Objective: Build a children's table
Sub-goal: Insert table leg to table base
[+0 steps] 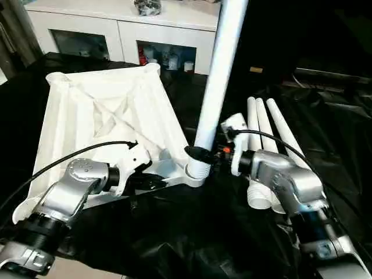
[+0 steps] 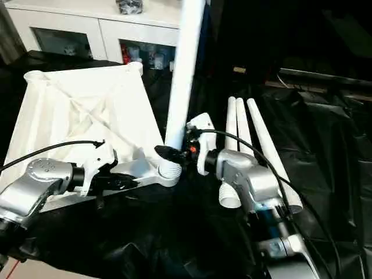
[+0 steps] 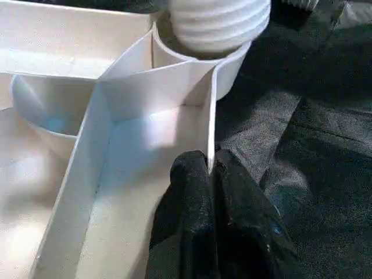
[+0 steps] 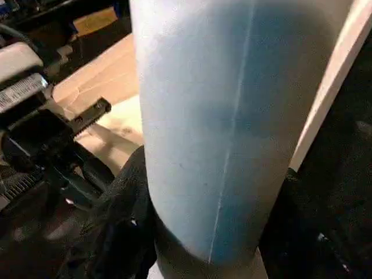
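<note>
The children's table top (image 1: 104,110) lies upside down on black cloth, ribbed underside up. One white leg (image 1: 224,70) stands upright, slightly tilted, with its threaded end in the near right corner socket (image 1: 197,173). My right gripper (image 1: 200,154) is shut on this leg just above the socket, a black finger on either side. My left gripper (image 3: 210,174) is shut on the thin rim wall (image 3: 210,116) of the table top, close to the same corner. Three more legs (image 1: 267,133) lie side by side on the cloth, right of the top.
A white cabinet (image 1: 116,29) with glass doors stands behind the table top. Wrinkled black cloth (image 1: 192,232) covers the work surface. Black cables run from both of my wrists across the forearms.
</note>
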Available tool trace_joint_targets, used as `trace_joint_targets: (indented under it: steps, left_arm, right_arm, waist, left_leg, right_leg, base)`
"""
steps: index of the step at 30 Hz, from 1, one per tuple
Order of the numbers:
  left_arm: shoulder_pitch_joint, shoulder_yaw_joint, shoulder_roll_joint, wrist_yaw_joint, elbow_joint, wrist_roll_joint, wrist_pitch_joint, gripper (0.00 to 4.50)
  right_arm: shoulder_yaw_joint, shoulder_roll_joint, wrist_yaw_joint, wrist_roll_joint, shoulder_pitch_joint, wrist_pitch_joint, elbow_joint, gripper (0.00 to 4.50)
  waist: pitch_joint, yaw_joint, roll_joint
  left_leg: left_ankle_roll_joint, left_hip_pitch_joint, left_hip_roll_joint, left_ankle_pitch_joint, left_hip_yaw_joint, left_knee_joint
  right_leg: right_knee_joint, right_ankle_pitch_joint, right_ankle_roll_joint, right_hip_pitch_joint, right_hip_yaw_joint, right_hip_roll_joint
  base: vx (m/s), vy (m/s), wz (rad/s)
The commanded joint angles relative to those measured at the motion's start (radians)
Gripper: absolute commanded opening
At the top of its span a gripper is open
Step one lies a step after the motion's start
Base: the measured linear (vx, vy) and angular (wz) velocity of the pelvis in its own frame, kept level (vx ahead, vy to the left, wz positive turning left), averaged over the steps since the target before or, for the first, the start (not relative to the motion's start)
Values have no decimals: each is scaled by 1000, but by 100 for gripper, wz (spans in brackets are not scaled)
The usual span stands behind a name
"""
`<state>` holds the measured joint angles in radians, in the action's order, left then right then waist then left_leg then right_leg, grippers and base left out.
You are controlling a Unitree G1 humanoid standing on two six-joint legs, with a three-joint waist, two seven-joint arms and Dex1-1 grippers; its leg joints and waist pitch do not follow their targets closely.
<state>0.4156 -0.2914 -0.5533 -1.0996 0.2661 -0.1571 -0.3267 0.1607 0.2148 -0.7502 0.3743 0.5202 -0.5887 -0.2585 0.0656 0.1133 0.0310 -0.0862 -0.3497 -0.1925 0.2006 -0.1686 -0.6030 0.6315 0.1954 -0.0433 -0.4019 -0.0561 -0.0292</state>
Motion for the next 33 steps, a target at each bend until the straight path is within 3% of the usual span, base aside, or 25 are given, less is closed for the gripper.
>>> trace_joint_targets:
  steps: [1, 6, 8, 10, 12, 13, 21, 22, 24, 25, 26, 28, 30, 31, 32, 33]
  left_arm:
    - [7, -6, 25, -13, -4, -22, 13, 0]
    - [-1, -6, 24, -17, -4, -7, 14, 0]
    - [0, -6, 23, -24, -3, -7, 13, 0]
    - [1, -7, 24, -25, -2, -6, 14, 0]
    - [8, -9, 26, -26, 8, -2, 18, 0]
    - [9, -10, 27, -26, 10, 0, 19, 0]
    - [30, -30, 17, -35, 32, 37, 22, 0]
    - [34, -32, 19, -33, 37, 42, 22, 0]
    - [44, -34, 22, -29, 50, 56, 27, 0]
    - [44, -34, 22, -29, 50, 56, 27, 0]
    - [52, -33, 27, -28, 62, 59, 30, 0]
    - [59, -33, 29, -28, 73, 66, 34, 0]
    - [66, -33, 32, -25, 82, 69, 39, 0]
    - [66, -33, 32, -25, 82, 69, 39, 0]
    - [68, -32, 33, -23, 86, 70, 40, 0]
    - [71, -31, 36, -19, 93, 72, 44, 0]
  right_arm:
    - [1, 0, -4, -15, 24, 18, -15, 189]
    - [4, -20, -7, -38, 49, 58, -90, 189]
    - [1, -27, -7, -44, 59, 80, -119, 189]
    - [-2, -31, -2, -46, 63, 90, -133, 189]
    - [-13, -38, -1, -43, 64, 104, -155, 189]
    - [-16, -40, -2, -43, 63, 106, -160, 189]
    - [-56, -48, 3, -41, -11, 191, -214, 189]
    - [-64, -52, 5, -41, -26, 219, -230, 189]
    - [-88, -63, 3, -36, -56, 275, -260, 189]
    - [-88, -63, 3, -36, -56, 275, -260, 189]
    - [-108, -71, 16, -33, -76, 311, -284, 189]
    - [-124, -76, 20, -37, -101, 357, -306, 189]
    - [-126, -75, 17, -40, -120, 387, -311, 189]
    - [-126, -75, 17, -40, -120, 387, -311, 189]
    - [-125, -74, 14, -41, -127, 398, -310, 189]
    - [-120, -69, 22, -54, -140, 421, -306, 189]
  waist:
    - [-70, -3, 7]
    - [-70, -4, 5]
    - [-71, -4, -4]
    - [-70, -6, 0]
    - [-70, -7, -11]
    - [-71, -9, -9]
    - [-71, -5, -16]
    - [-71, -4, -23]
    - [-71, -2, -20]
    - [-74, -2, -29]
    - [-72, -3, -25]
    - [-71, -1, -31]
    - [-73, 0, -28]
    - [-72, 2, -43]
    - [-72, 0, -39]
    - [-72, -2, -43]
  left_leg:
    - [8, 0, -36, 62, 7, 68]
    - [8, -1, -35, 65, 7, 67]
    - [3, -1, -35, 71, 9, 68]
    - [0, -1, -35, 85, 8, 68]
    - [-4, 0, -35, 92, 10, 68]
    - [-5, 1, -35, 95, 9, 68]
    - [-12, 4, -36, 127, 11, 70]
    - [-13, 4, -38, 138, 12, 70]
    - [-12, 5, -38, 144, 12, 70]
    - [-14, 6, -38, 147, 13, 70]
    - [-12, 5, -38, 149, 14, 71]
    - [-12, 12, -38, 176, 12, 70]
    - [-12, 11, -39, 173, 13, 72]
    - [-14, 12, -39, 178, 15, 71]
    - [-11, 15, -40, 187, 12, 71]
    - [-11, 13, -39, 197, 14, 73]
  right_leg:
    - [-76, 214, -115, 54, 61, -107]
    - [-77, 213, -117, 56, 61, -109]
    - [-77, 212, -117, 55, 60, -109]
    - [-80, 227, -119, 57, 60, -109]
    - [-80, 227, -123, 56, 60, -108]
    - [-81, 225, -125, 56, 60, -108]
    - [-84, 230, -139, 56, 59, -108]
    - [-87, 239, -140, 55, 59, -110]
    - [-87, 245, -139, 55, 59, -111]
    - [-87, 236, -144, 55, 58, -110]
    - [-86, 230, -148, 55, 57, -107]
    - [-92, 262, -149, 51, 57, -110]
    - [-90, 256, -153, 54, 57, -110]
    - [-90, 254, -155, 51, 56, -111]
    - [-91, 239, -160, 49, 54, -109]
    - [-90, 241, -163, 52, 51, -109]
  base:
    - [0, 0, 0]
    - [0, 0, 0]
    - [0, 0, 0]
    - [0, 0, 0]
    - [0, 0, 0]
    - [0, 0, 0]
    - [0, 0, 0]
    - [0, 0, 0]
    - [0, 0, 0]
    - [0, 0, 0]
    - [0, 0, 0]
    - [0, 0, 0]
    - [0, 0, 0]
    - [0, 0, 0]
    - [0, 0, 0]
    - [0, 0, 0]
